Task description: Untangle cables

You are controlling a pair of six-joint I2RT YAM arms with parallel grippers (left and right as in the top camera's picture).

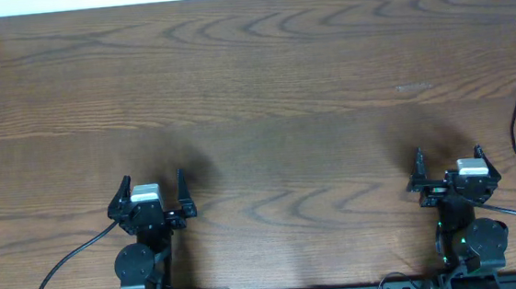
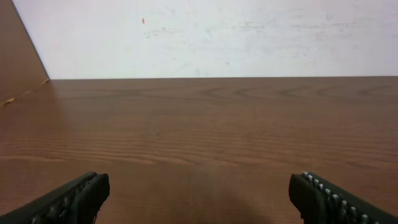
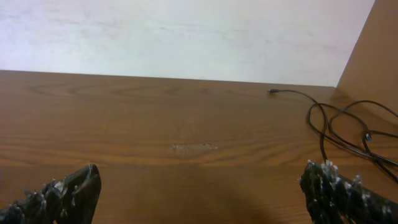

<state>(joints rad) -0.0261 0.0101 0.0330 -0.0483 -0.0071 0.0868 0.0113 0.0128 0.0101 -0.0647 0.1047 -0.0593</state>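
The left arm (image 1: 138, 262) and right arm (image 1: 485, 242) are matte black with round joint housings. The left tool (image 1: 151, 182) and right tool (image 1: 448, 157) each carry a pale grey block and ribbed black fingers (image 2: 74, 198). A green light (image 1: 468, 237) dots the right arm.

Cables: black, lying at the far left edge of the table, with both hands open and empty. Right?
No. The cables lie at the far right edge of the table, beyond the right hand, as the overhead view shows. The rest stands: they are black, and the right hand and the left hand are both open and empty.
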